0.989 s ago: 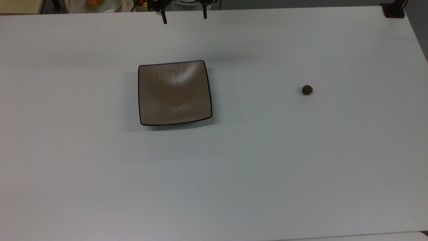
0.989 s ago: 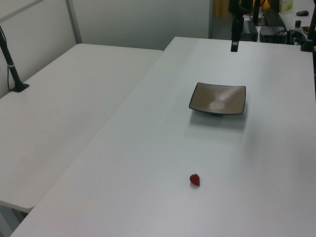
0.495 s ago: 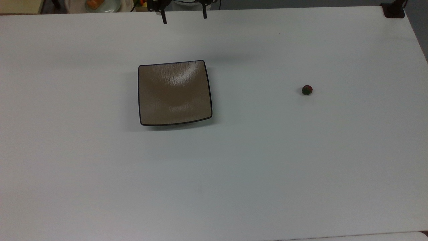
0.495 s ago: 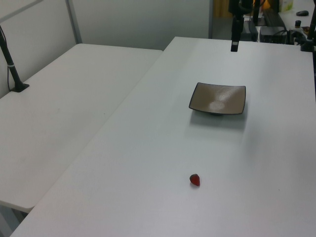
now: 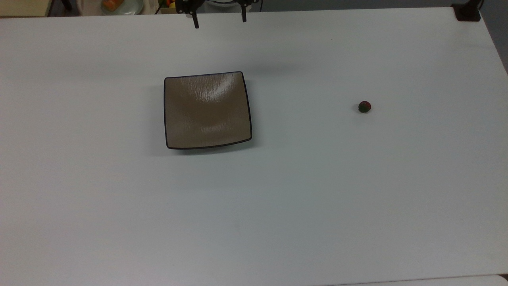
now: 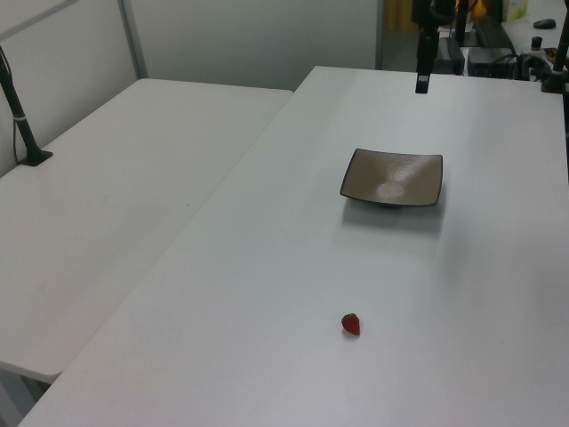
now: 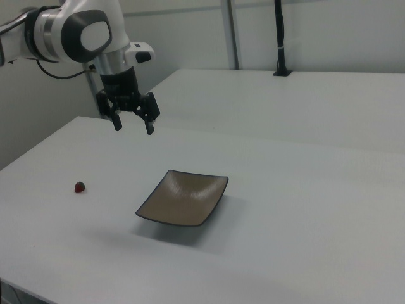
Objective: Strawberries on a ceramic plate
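A square tan-brown ceramic plate (image 5: 207,110) (image 6: 393,178) (image 7: 183,197) with a thin black rim lies empty on the white table. One small red strawberry (image 5: 364,107) (image 6: 351,325) (image 7: 80,187) with a dark green cap sits on the table far to the top view's right of the plate. My gripper (image 5: 219,22) (image 7: 133,128) hangs open high above the table, beyond the plate's far edge in the top view, with nothing between its fingers. In the left view one dark finger (image 6: 423,73) shows above the plate.
The white table (image 5: 278,190) stretches wide around both things. A second white table (image 6: 116,196) adjoins it on the left view's left. A black stand base (image 5: 467,12) sits at the top view's upper right corner. Clutter lies past the table's far edge.
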